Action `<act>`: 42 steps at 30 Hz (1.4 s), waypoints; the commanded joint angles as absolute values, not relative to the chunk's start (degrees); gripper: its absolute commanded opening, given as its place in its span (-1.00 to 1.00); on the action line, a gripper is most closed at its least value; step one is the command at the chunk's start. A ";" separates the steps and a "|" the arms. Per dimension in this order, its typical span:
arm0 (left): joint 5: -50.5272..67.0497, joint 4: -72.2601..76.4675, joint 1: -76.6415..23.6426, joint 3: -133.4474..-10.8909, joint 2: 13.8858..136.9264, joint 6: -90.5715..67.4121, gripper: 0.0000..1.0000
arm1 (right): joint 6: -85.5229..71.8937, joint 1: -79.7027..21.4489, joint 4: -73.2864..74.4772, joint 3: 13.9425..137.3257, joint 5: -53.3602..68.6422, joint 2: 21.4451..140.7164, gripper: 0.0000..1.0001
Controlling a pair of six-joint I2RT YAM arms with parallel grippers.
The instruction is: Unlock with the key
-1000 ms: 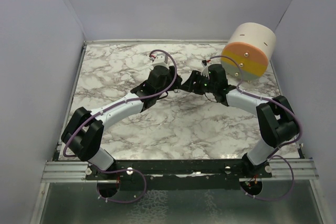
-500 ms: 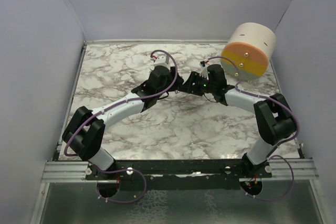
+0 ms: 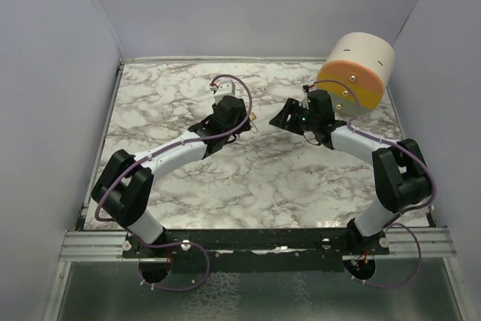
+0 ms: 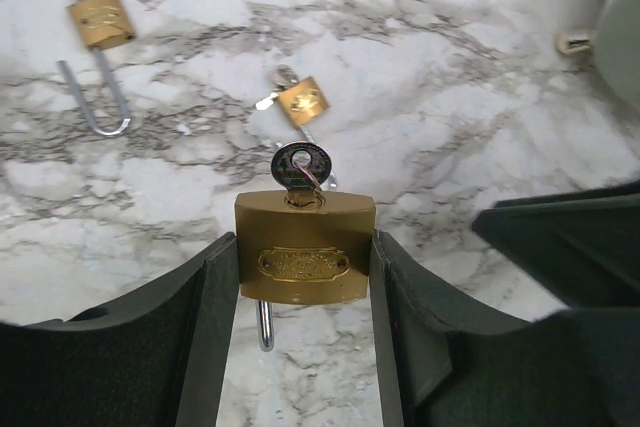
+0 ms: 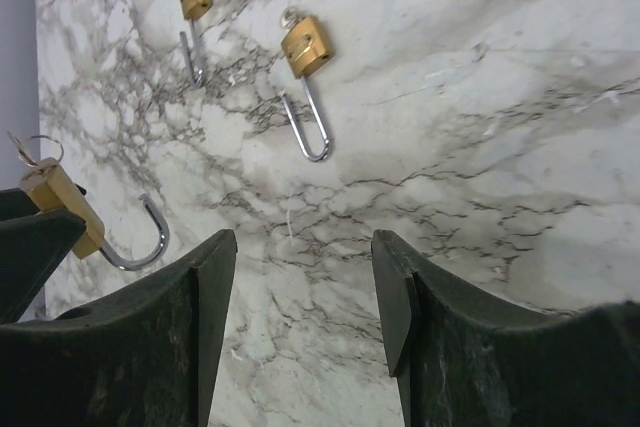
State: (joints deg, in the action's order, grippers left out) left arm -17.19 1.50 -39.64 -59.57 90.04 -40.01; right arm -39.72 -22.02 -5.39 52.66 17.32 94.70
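Observation:
A brass padlock [image 4: 305, 262] sits between the fingers of my left gripper [image 4: 303, 243], which is shut on its sides. A key [image 4: 299, 165] with a dark head stands in the keyhole on the padlock's far end. One leg of the steel shackle [image 4: 263, 323] hangs below the body. In the right wrist view the same padlock [image 5: 62, 205] shows at the left edge with its shackle hooked out to the side. My right gripper [image 5: 303, 247] is open and empty, a short way right of the left gripper [image 3: 245, 119] in the top view, where the right gripper [image 3: 280, 117] faces it.
Two smaller brass padlocks [image 4: 100, 19] [image 4: 303, 99] lie on the marble table [image 3: 263, 178] with long shackles and keys in them. A cream cylinder with an orange and yellow face [image 3: 353, 73] stands at the back right, close behind my right arm. Grey walls enclose the table.
My right gripper has drawn back to the right, away from the left gripper and the padlock it was against. The left gripper has shifted slightly left, still holding the padlock.

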 commanded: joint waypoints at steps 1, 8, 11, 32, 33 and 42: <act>-28.56 -6.47 -38.48 -63.51 91.51 -41.08 -1.00 | -37.24 -20.86 -2.53 52.13 12.90 90.73 0.13; -35.70 -19.70 -38.50 -69.84 98.10 -44.87 -1.00 | -36.63 -20.87 -2.27 52.12 13.15 89.60 0.13; -35.46 -21.31 -38.50 -70.87 100.79 -45.51 -1.00 | -36.97 -20.87 -2.29 52.03 13.41 89.43 0.13; -23.65 -21.60 -38.50 -77.32 112.74 -43.23 -1.00 | -35.07 -20.91 -1.69 50.47 12.79 86.16 0.13; -23.31 -21.46 -38.50 -77.34 112.90 -42.89 -1.00 | -34.93 -20.85 -1.61 50.45 12.75 86.05 0.13; -15.78 -19.92 -37.35 -77.34 113.45 -39.69 -0.12 | -34.80 -20.89 -1.85 49.93 12.74 85.61 0.13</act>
State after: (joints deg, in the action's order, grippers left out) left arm -21.65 -22.28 -38.20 -76.18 112.86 -41.85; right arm -35.68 -20.67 -2.48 50.50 14.35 87.07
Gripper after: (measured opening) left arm 0.513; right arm 0.569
